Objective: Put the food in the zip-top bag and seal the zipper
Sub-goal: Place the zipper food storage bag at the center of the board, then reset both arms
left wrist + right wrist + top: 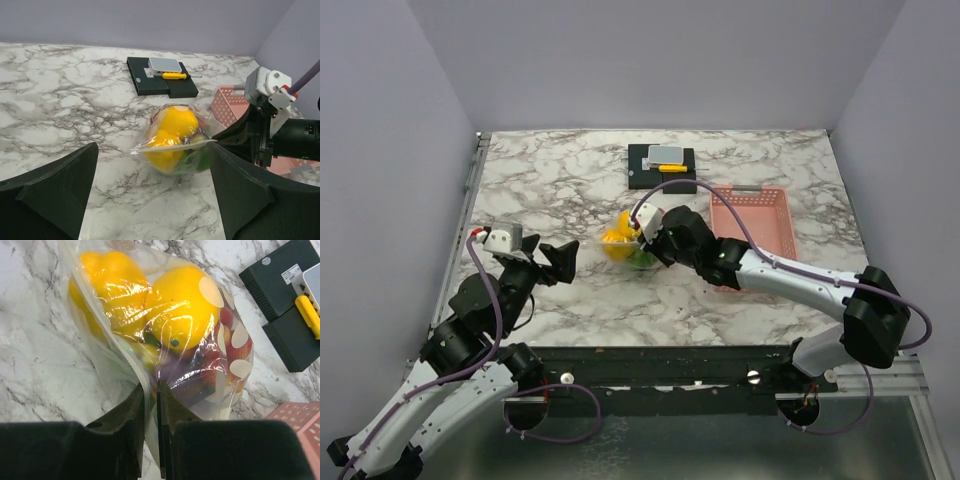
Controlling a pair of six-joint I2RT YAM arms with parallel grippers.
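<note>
The right pincer pinches the zip-top bag at its edge; the left pincer is wide open. If the zip is not fully shut, food may spill.

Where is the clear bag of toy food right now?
In the top view the zip-top bag sits mid-table, just left of the pink basket, its edge pinched by the right gripper.

Glossy crinkly clear plastic zip-top bag, smooth marble-look table
</note>
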